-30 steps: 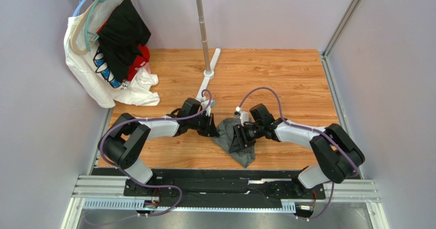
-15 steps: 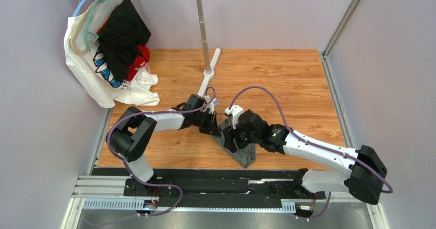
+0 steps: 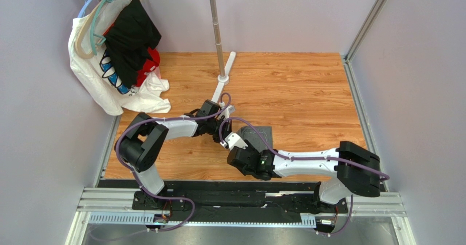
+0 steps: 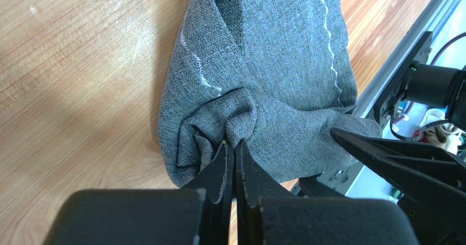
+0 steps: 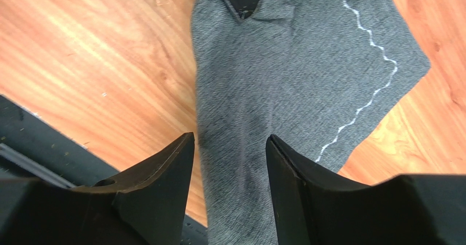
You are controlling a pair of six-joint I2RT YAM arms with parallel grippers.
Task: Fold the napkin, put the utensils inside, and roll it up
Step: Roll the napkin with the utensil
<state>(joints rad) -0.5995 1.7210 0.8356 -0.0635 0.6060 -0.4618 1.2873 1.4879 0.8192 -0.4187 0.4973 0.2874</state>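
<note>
The napkin, dark grey with a pale stitched line, lies stretched on the wooden table. In the top view part of the napkin shows behind the right wrist. My left gripper is shut on a bunched fold at the cloth's far end. My right gripper is open, its two fingers astride the cloth's near end just above it, not touching. The right fingers show at the right of the left wrist view. No utensils are in view.
White, black and red clothes hang on hangers at the back left. A metal pole on a white foot stands at the back middle. The black rail runs along the near edge, close under the right gripper. Walls close in left and right.
The right arm has turned its wrist at the napkin's near end, low by the rail. The napkin has changed little. The left gripper kept its hold.
</note>
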